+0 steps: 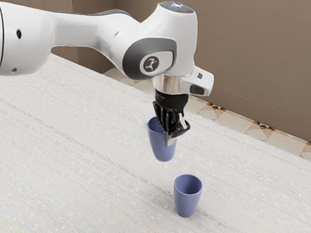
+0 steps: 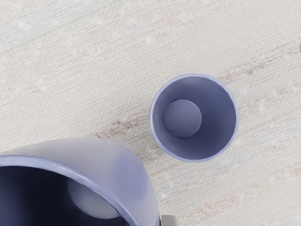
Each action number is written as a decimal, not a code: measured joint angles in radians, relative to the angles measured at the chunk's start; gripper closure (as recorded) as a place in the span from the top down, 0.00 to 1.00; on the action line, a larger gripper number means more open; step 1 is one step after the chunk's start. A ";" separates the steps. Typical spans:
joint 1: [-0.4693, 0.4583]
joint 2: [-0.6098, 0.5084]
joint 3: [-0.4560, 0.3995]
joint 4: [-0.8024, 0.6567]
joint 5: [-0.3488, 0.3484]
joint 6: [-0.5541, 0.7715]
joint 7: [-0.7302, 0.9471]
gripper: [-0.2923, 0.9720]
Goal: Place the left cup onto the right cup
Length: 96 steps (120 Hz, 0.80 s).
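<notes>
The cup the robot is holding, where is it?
The held cup hangs tilted in the gripper above the table, up and toward the exterior view's left of the standing cup.

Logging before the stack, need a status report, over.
Gripper shut on held cup, tilted, off the table. Target cup upright, empty, on the table; held cup not yet over it. Nothing in the way between them.

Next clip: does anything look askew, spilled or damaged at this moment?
Only the held blue cup looks askew: it hangs tilted in the fingers, above the table, rather than upright. The standing blue cup sits upright and empty on the table. No spill or damage shows.
</notes>
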 joint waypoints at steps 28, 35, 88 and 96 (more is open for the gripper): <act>-0.016 0.042 -0.004 0.039 -0.001 0.000 0.000 0.15; -0.020 0.053 -0.005 0.047 -0.001 0.000 0.000 0.15; -0.063 0.102 -0.006 0.090 -0.003 0.001 0.001 0.15; -0.064 0.107 -0.006 0.092 -0.003 0.001 0.001 0.15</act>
